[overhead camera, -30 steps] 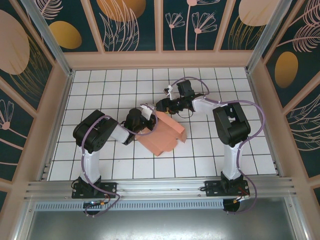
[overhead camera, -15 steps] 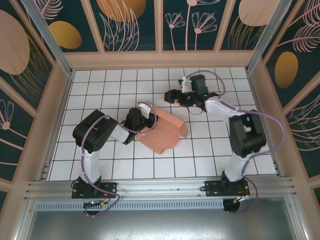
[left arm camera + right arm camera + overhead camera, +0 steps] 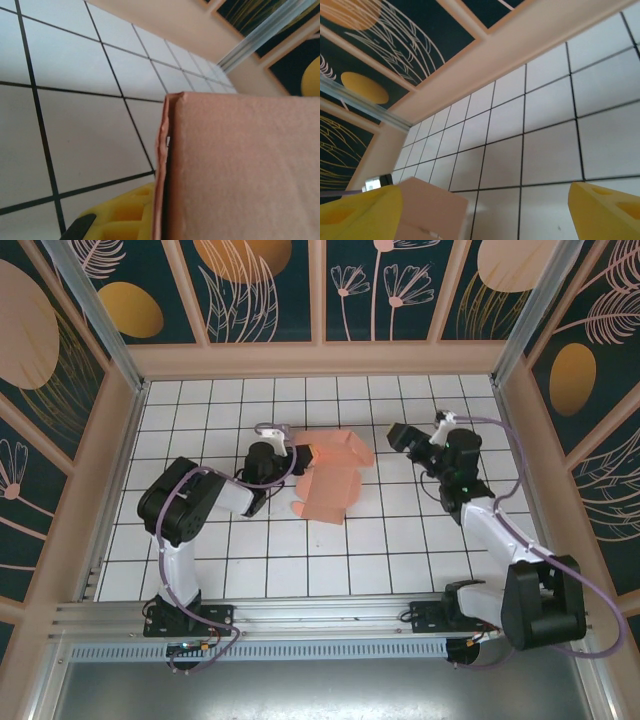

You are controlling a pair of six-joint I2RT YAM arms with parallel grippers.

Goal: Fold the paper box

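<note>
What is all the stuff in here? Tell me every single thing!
paper box: one, salmon pink, looks partly folded, on the table towards the back.
table: one, white tiles with black lines, under everything.
walls: dark teal panels with peach plant drawings, around the table.
rail: one, silver metal, along the near edge.
left arm: one, black and white, purple cable.
right arm: one, black and white, purple cable.
left gripper: one, shut on the paper box's left edge.
right gripper: one, yellow fingers, open, right of the box, not touching it.

White tiled floor [image 3: 380, 560] meets seemingly floral-painted walls [image 3: 260, 290].
</note>
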